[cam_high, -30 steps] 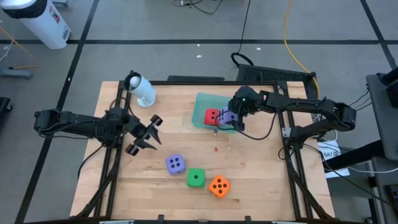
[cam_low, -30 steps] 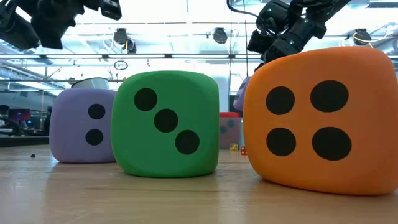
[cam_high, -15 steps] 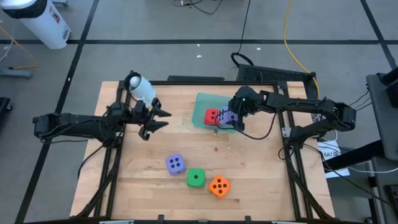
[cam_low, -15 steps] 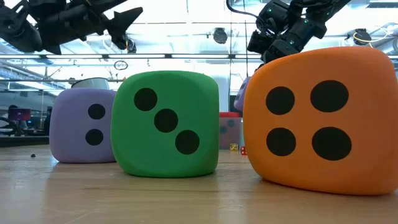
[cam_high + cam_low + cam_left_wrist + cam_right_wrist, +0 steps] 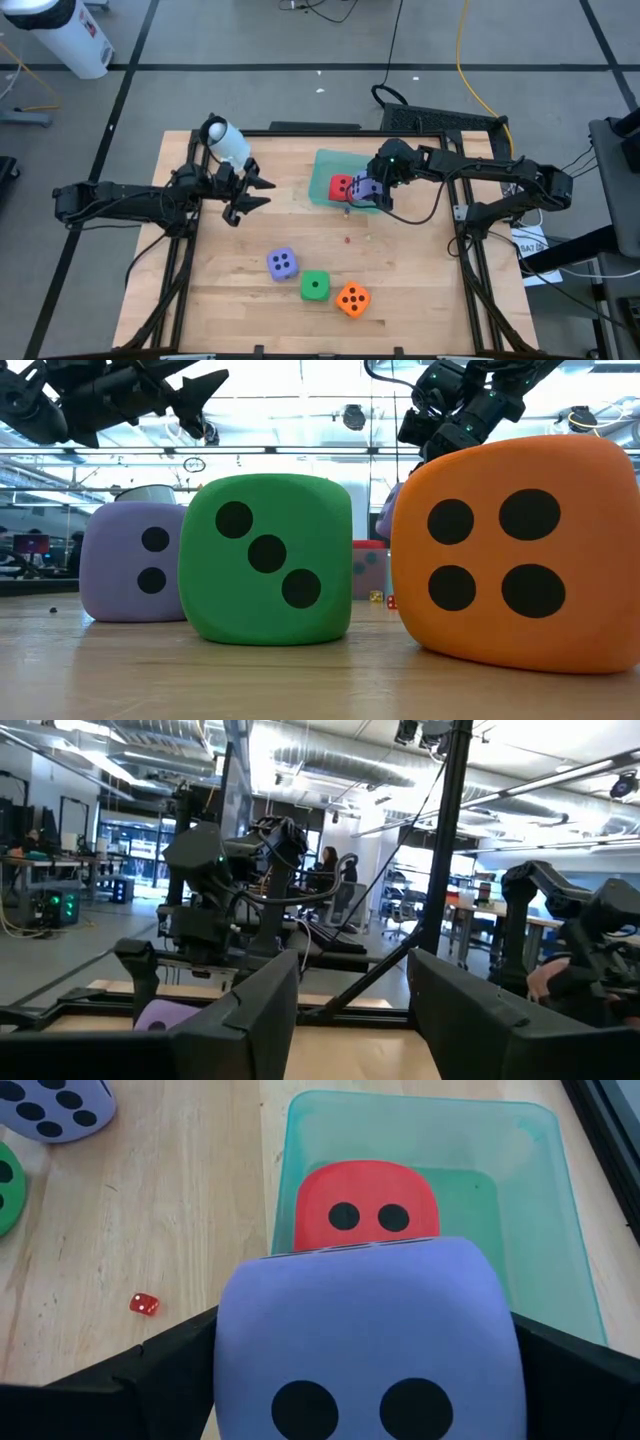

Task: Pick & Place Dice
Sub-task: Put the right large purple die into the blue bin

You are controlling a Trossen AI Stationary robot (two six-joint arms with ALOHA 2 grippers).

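I'm looking at a grey floor [image 5: 250, 40] crossed by dark lines, a white bin [image 5: 70, 35] standing at its corner. Beyond the table, ceiling ducts [image 5: 330, 760] are catching bright light, and desks [image 5: 60, 870] are lining the room.

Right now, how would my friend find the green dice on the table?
Look at the wooden table, at the edge far from the teal tray. Three dice sit in a row there. The green dice is the middle one, between the purple dice and the orange dice.
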